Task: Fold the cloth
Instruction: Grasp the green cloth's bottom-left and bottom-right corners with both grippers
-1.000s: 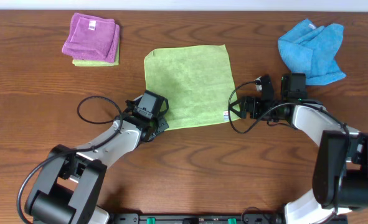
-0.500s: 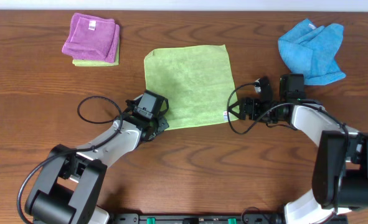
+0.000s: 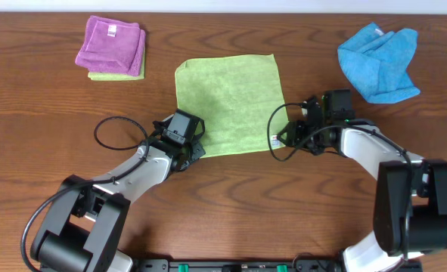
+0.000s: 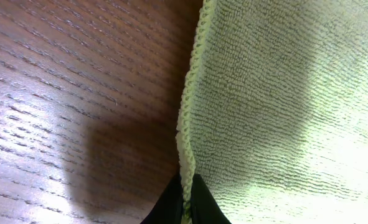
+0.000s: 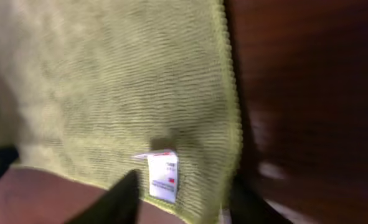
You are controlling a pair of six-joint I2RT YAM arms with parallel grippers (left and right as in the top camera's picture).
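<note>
The lime-green cloth (image 3: 227, 98) lies spread flat in the middle of the table. My left gripper (image 3: 195, 151) is at its near-left corner. In the left wrist view the cloth (image 4: 283, 93) fills the right side, and my left gripper (image 4: 185, 205) is shut on its stitched edge. My right gripper (image 3: 277, 140) is at the near-right corner. In the blurred right wrist view the two dark fingers (image 5: 118, 199) stand apart on either side of that corner of the cloth (image 5: 109, 81), with the white tag (image 5: 163, 176) between them.
A folded purple cloth (image 3: 111, 44) rests on a folded green one (image 3: 106, 75) at the far left. A crumpled bright blue cloth (image 3: 378, 60) lies at the far right. A black cable loop (image 3: 113, 132) lies by the left arm.
My right gripper has slid left onto the cloth's near-right corner and its jaws have narrowed. The left gripper and the cloth have not moved.
</note>
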